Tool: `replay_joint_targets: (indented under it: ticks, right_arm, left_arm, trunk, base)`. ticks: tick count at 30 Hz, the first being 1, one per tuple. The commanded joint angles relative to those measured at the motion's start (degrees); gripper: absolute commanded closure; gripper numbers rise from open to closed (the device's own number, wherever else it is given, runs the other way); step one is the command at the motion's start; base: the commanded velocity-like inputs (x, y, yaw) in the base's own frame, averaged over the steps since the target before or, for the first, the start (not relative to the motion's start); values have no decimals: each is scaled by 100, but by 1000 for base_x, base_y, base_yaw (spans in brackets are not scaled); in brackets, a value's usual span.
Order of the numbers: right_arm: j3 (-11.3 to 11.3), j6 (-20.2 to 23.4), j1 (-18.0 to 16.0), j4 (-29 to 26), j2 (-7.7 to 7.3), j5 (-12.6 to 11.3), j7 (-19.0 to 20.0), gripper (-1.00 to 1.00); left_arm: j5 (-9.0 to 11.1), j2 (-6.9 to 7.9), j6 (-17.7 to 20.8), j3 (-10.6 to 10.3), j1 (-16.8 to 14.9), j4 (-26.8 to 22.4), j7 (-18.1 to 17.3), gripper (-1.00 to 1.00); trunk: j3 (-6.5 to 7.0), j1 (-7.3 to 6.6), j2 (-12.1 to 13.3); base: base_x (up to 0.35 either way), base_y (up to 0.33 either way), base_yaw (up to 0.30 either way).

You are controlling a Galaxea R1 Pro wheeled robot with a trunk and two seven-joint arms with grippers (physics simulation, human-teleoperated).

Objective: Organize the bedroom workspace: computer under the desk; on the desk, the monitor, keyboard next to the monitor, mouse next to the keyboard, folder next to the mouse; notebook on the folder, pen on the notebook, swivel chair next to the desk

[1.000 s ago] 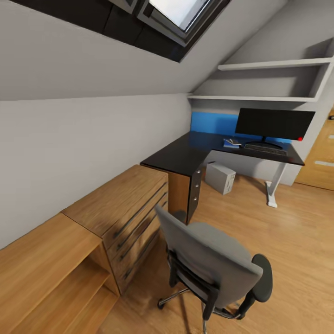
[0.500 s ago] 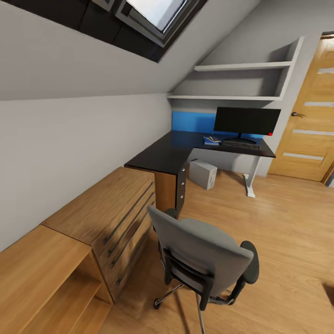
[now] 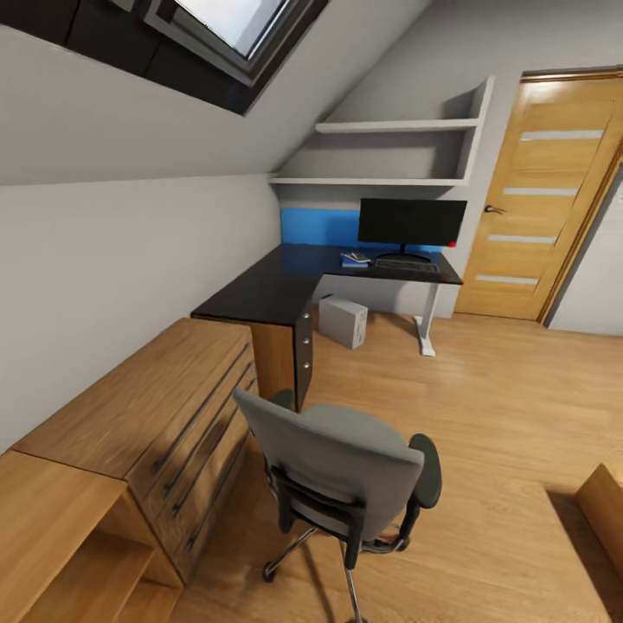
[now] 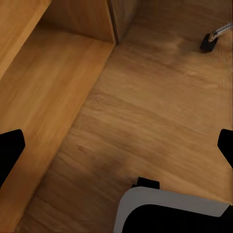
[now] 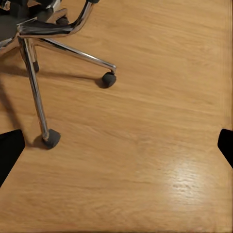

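View swung right: door (image 3: 543, 199) in full beside desk (image 3: 285, 281)

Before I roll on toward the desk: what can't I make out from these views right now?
- Chair seat, head view: hidden by its own backrest, so anything on it is unseen.
- Small items left of the keyboard on the desk, head view: too small to identify.
- Mouse: too small to pick out.
- Both wrist views: fingertips cut off at the edges.
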Motion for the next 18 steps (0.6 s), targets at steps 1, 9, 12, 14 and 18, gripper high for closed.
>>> replay_joint_targets:
  ticks: [1,9,12,14,18]
  right_arm:
    - [49,-12,-5,8,3,-23,-33,-100]
    - [49,-16,-5,8,3,-23,-33,-100]
    - [49,-20,-5,8,3,-23,-33,-100]
    - [49,-21,-5,8,3,-23,-33,-100]
    - [49,-23,-5,8,3,-23,-33,-100]
  left_arm:
    - [36,5,-3,-50,4,-15,32,-100]
    - [36,5,-1,-51,4,-17,32,-100]
    - [36,5,-2,-51,4,-17,32,-100]
    - [36,5,-3,-51,4,-15,32,-100]
    - [36,5,-3,-50,4,-17,32,-100]
  trunk:
    - [-5,0,-3]
    - [-5,0,-3]
    - [-5,0,-3]
    - [-5,0,-3]
    - [-5,0,-3]
  base:
    - [0,75,-293]
    - [0,199,-293]
    - [0,282,-293]
    - [0,236,-293]
    - [0,132,-293]
